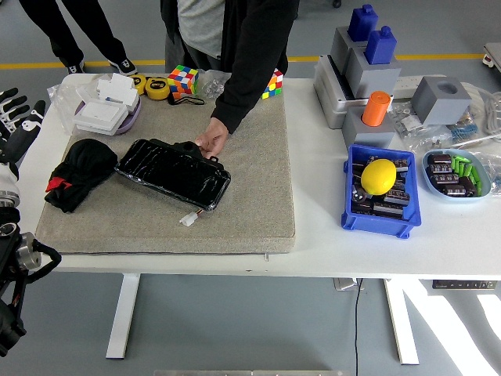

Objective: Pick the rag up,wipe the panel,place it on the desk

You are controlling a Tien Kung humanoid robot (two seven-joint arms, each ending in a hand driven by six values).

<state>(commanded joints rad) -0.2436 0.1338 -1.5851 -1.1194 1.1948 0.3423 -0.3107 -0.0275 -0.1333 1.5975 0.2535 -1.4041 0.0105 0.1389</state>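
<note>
While reaching in from the worktop's [313, 243] left edge, keeping the left robot hand [17, 117] spread and empty as now, fingers apart, clear of the mat [258, 196]. Then lowering onto the bunched black rag [78, 172] lying on the mat's left part, just beside the glossy panel [174, 172]. Closing deep into the folds, avoiding the person's hand [211, 142] steadying the panel's far edge.

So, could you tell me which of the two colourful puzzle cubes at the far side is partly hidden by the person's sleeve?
The right-hand colourful puzzle cube, at the mat's far edge: the person's black sleeve covers part of it. The left cube, beside the yellow tape measure, shows fully.
</note>
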